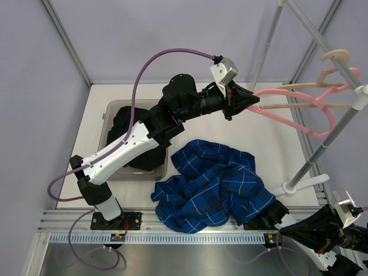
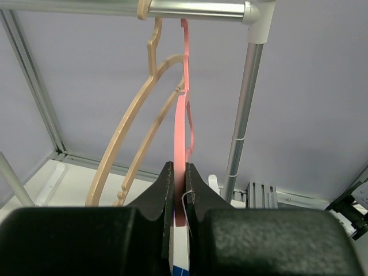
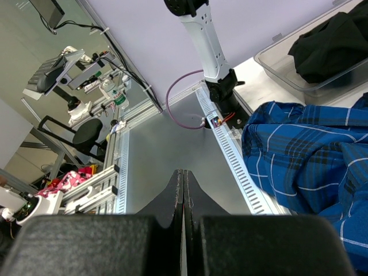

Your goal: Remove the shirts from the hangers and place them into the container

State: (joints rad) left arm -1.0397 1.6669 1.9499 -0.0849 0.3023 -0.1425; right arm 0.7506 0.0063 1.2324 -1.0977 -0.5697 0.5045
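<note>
Shirts are both off their hangers: the black shirt [image 1: 123, 123] lies inside the container [image 1: 118, 104] at the middle left of the top view. The blue checked shirt [image 1: 213, 184] is in a heap on the table [image 1: 276, 144] at lower centre, just beside the container but not in it. The left pincer [image 2: 179, 172] is nearly closed on the arm of the bare pink hanger [image 2: 181, 138] at upper right, which hangs from the rack pole [image 1: 322, 43] next to the beige hanger [image 1: 310, 106]. The right pincer [image 3: 183, 178] is fully closed on nothing, parked at lower right beyond the table edge. The risk, I think, is here — if the left arm pulls away without letting go, the pink hanger may be dragged off the pole, or it may knock the beige one and shake the rack. Also the blue shirt is loose and spread wide, so a grasp on one fold may lift only part of it and leave a sleeve hanging over the container rim. The table is white and smooth, with a grooved metal rail along its near edge — the walls around it are pale lilac panels in an aluminium frame, and the right wrist view shows a chair and equipment outside.
</note>
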